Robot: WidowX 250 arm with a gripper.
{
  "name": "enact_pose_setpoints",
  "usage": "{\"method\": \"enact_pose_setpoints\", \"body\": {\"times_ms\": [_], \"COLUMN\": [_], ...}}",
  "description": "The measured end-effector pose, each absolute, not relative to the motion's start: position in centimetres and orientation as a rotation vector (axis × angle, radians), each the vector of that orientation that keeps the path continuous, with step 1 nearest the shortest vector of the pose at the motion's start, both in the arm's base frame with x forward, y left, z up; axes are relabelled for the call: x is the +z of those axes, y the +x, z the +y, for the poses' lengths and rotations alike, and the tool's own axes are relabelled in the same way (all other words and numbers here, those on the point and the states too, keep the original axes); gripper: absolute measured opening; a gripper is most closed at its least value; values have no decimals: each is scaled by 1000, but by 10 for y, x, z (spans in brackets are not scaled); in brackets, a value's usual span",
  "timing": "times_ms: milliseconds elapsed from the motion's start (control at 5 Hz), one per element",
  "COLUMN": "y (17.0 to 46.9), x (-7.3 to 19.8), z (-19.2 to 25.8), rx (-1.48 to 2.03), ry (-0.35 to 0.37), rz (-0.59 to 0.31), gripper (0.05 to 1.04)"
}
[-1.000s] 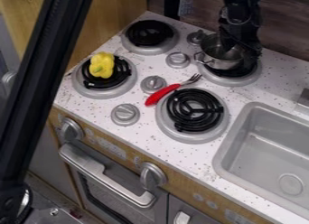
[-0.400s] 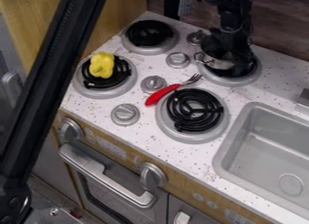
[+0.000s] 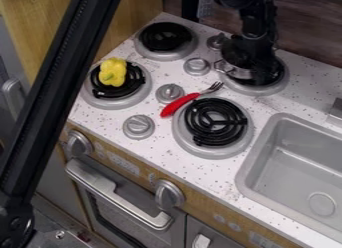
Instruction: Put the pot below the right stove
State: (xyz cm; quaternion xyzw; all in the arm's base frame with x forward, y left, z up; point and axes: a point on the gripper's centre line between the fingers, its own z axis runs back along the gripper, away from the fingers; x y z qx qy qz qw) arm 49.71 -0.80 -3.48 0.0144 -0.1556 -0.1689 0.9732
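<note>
On the side of the pot nearest the camera, well apart from it, a silver-grey oven handle [image 3: 119, 194] ran along the wood-coloured front of the toy kitchen. Nearer than the pot too, and to its right, a grey rectangular sink [image 3: 255, 157] was set into the white speckled counter [image 3: 300, 96]. Between the oven handle and the pot lay a round burner with a black coil [image 3: 215, 123], and between that burner and the pot, a little to the left, was a fork with a red handle [image 3: 179, 105]. Well to the pot's left, a yellow toy bell pepper [image 3: 112, 72] rested on another black-coiled burner. The small shiny metal pot [image 3: 239, 72] itself was over the far right burner [image 3: 259, 91], its looped handle pointing left, its right part hidden behind the black gripper [image 3: 259, 67]. The gripper hung low right at the pot, overlapping its right side in view; how far open it was, and whether it had hold of the pot, could not be told. Above the pot, the black arm [image 3: 252, 19] came in from the top edge and reached down steeply, close to upright, in front of the brown wood-grain backing [image 3: 312, 39].
</note>
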Motion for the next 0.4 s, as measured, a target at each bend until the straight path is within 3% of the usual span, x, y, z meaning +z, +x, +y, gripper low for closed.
{"method": "enact_pose_setpoints", "body": {"times_ms": [200, 400], "y": [497, 500], "x": [-33, -6], "z": [-8, -6], "rx": [-349, -374], "ry": [1, 5], "rz": [-316, -361], "gripper": [151, 73]}}
